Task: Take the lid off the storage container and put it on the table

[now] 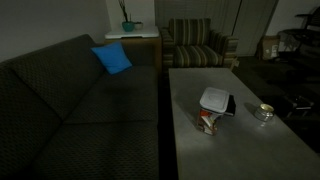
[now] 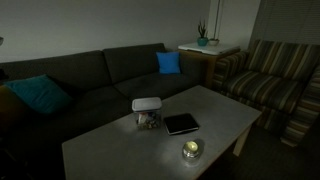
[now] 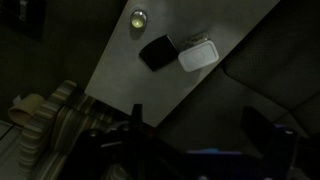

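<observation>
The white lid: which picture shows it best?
The wrist view: it looks down from above on the whole lid. Both exterior views show the lid at a slant, on the storage container.

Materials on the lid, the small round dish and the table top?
Lid: likely plastic, matte white, thin with rounded corners.
Small round dish: probably glass or polished metal. It glints in the dim light, but I can't tell which.
Table top: smooth, pale grey, possibly laminate or painted board. No grain is visible, so this is uncertain.
</observation>
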Motion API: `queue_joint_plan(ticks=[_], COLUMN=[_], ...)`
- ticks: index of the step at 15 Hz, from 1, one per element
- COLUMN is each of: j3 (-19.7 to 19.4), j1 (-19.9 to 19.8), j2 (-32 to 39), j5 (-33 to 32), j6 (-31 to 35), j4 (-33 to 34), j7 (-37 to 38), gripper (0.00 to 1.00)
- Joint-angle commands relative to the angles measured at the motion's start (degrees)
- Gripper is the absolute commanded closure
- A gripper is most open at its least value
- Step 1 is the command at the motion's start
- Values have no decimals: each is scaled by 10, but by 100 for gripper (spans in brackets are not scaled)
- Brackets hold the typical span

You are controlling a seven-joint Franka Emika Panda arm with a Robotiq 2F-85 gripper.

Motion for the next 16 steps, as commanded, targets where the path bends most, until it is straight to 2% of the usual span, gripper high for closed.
queue_joint_plan(ticks=[1, 3, 5, 8, 9, 12, 14, 16], j3=[-14, -22, -35, -43, -11, -9, -9, 0], j1=[33, 56, 84, 100, 69, 68, 68, 62], j2=[65, 100, 131, 174, 143, 171, 172, 203], j5=[34, 71, 131, 244, 200, 235, 236, 226], j6=[95, 139, 161, 129, 150, 148, 146, 136], j4=[31, 42, 56, 87, 54, 73, 76, 93], j7=[-72, -119, -198, -314, -253, -295, -296, -271], gripper=[0, 0, 0, 0, 0, 0, 0, 0])
